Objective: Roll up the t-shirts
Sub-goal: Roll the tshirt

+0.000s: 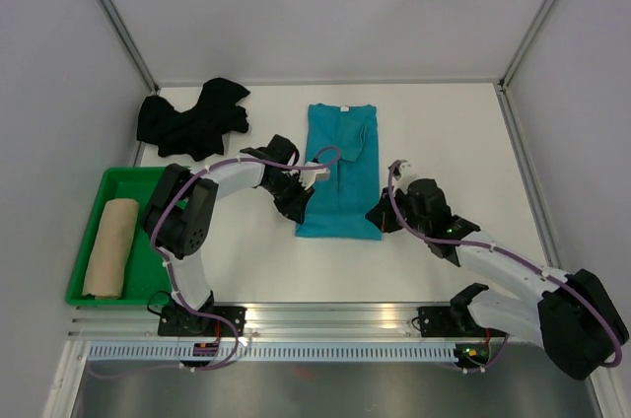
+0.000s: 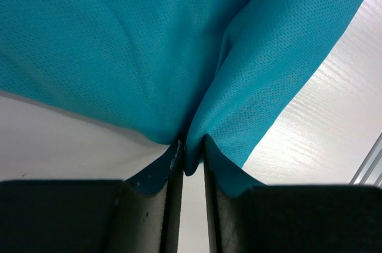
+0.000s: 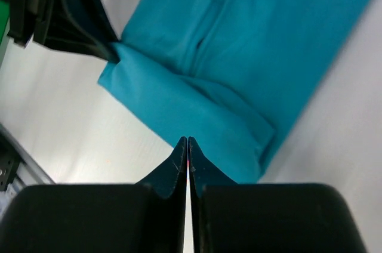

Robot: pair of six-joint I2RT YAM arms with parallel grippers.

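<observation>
The teal t-shirt lies folded into a long strip on the table's middle, collar end far. My left gripper is at its near left corner. In the left wrist view a fold of the teal t-shirt stands pinched between the tips of the left gripper. My right gripper is at the near right corner. In the right wrist view the right gripper is shut, tips at the edge of the teal t-shirt, no cloth visible between them. The black t-shirt lies crumpled at the back left. A tan rolled t-shirt rests in the tray.
A green plastic tray sits at the left near edge, beside the left arm's base. White walls close the table at the back and both sides. A metal rail runs along the near edge.
</observation>
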